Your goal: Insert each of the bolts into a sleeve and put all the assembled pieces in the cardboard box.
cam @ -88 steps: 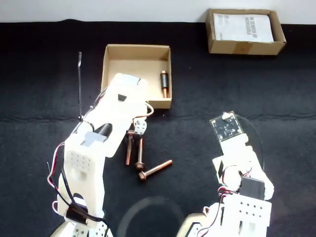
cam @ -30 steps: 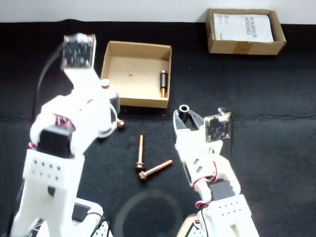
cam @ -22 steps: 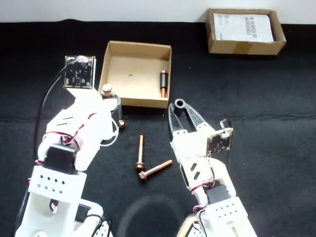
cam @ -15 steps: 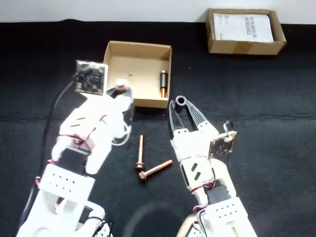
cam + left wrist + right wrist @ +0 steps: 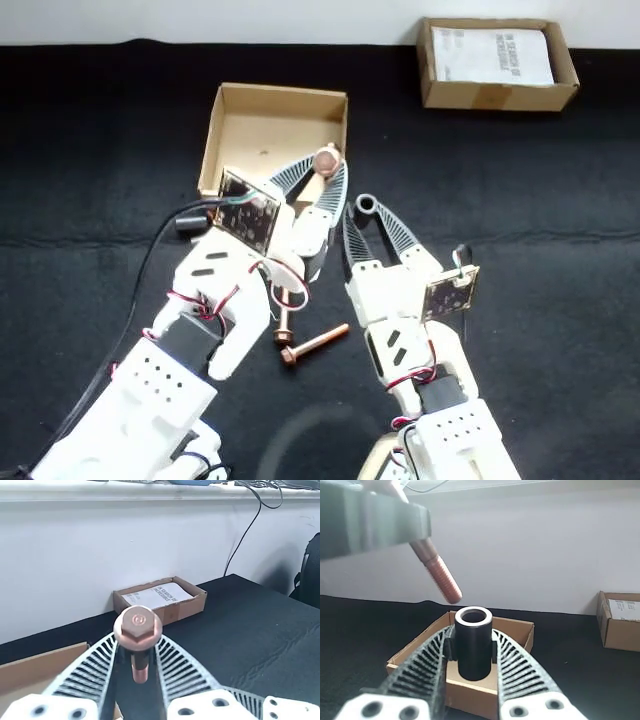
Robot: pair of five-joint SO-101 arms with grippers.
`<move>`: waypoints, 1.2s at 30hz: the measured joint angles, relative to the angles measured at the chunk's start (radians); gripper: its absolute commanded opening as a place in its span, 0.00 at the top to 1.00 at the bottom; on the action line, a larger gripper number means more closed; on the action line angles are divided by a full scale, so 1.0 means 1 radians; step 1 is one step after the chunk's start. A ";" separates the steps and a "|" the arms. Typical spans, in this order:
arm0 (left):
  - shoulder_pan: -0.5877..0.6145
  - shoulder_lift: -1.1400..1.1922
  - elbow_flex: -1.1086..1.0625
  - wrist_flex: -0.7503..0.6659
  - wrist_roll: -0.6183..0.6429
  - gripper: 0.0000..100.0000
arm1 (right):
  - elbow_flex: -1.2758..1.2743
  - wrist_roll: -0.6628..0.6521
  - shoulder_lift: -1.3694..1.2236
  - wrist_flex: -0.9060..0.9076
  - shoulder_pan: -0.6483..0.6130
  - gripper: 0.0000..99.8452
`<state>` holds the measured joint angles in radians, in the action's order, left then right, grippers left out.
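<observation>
Cardboard box (image 5: 262, 125), brown and open-topped, sits just ahead of both tools. Right tool (image 5: 473, 647) grips a black cylindrical sleeve (image 5: 472, 650) upright, its bore open upward. Left tool (image 5: 138, 655) clamps a copper-coloured hex-head bolt (image 5: 137, 626). The bolt's threaded tip hangs just above the sleeve's mouth, off toward the left tool, with its long axis slanted out of line with the bore. The right wrist view reveals that tilt and gap, while the high view gives the sideways offset.
</observation>
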<state>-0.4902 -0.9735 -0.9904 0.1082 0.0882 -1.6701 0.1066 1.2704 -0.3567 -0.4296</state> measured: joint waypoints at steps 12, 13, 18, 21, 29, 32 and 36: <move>-0.049 0.000 0.132 0.164 0.000 0.99 | 0.000 0.000 0.000 0.031 0.000 0.99; -0.061 0.000 0.132 0.175 0.000 0.99 | 0.000 0.000 0.000 0.031 0.000 0.99; -0.121 0.000 0.153 0.265 0.000 0.99 | 0.000 0.000 0.000 0.031 0.000 0.99; -0.143 0.000 0.183 0.324 0.000 0.99 | 0.000 0.000 0.000 0.031 0.000 0.99; -0.138 0.000 0.189 0.342 0.000 0.99 | 0.000 0.000 0.000 0.031 0.000 0.99; -0.117 0.000 0.189 0.334 -0.009 0.99 | 0.000 0.000 0.000 0.031 0.000 0.99; -0.109 0.034 0.199 0.295 -0.052 0.99 | 0.000 0.000 0.000 0.031 0.000 0.99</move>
<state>-0.5992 -0.9398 -0.7910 0.4028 0.0361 -1.6701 0.1066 1.2704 -0.3261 -0.4296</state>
